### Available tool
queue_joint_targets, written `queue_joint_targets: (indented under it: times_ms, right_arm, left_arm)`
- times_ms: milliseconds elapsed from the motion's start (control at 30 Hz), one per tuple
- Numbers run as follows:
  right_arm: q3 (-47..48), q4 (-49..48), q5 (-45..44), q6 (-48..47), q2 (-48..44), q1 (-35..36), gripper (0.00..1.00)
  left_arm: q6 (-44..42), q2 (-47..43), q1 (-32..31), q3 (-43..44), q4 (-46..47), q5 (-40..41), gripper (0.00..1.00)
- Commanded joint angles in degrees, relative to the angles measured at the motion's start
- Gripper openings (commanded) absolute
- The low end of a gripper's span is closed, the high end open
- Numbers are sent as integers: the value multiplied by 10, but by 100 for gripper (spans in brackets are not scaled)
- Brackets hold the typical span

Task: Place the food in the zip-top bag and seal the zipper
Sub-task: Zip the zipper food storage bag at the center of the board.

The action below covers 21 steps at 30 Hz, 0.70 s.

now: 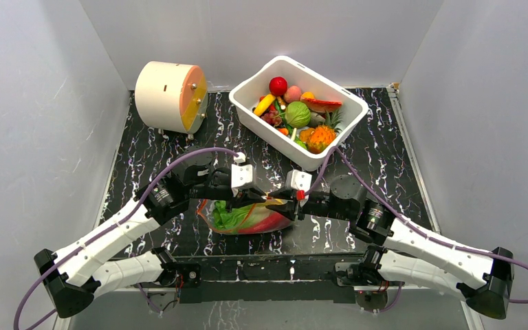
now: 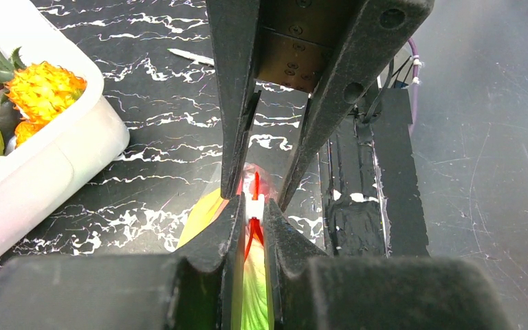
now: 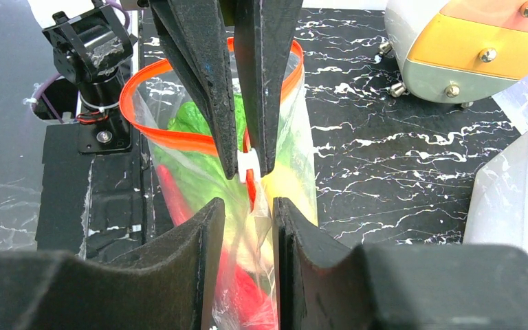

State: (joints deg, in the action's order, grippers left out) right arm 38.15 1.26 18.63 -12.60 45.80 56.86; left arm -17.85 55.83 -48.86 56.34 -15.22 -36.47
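held up above the black table between the two arms, the zip-top bag is near the front edge, a little way in front of the white tub. inside the bag there are leafy greens, a red piece and a yellow piece. the left gripper has its fingers squeezed tight on the zipper, right at the little white slider. the right gripper comes in from the other side, and its tips are just beside the tips of the left one. its fingers are a little apart, with one on each side of the bag's edge, and they do not look like they are pinching it. in the right wrist view the orange-red strip makes a wide loop past the left fingers, and that part of the bag's mouth is open. the tub holds more food, like a red ball, a green round one and a toy pineapple. a cream cylinder with an orange face lies on its side at the back left, well apart from the bag.
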Motion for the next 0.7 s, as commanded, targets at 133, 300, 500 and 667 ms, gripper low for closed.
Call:
queue_joint_targets:
  times_ms: [133,300,500,667]
  right_arm:
    - [44,-35,1,-5,11,-1,29]
    - [51,-44,-4,-9,23,-1,19]
    - [54,-18,-28,-23,21,-1,0]
    - [34,-36,-79,-20,-35,-1,0]
  left_arm:
    - [0,2,0,3,0,-16,0]
    - [0,1,0,4,-4,-20,0]
    - [-5,-7,0,7,-21,-10,0]
    - [-30,-24,0,12,-72,41,0]
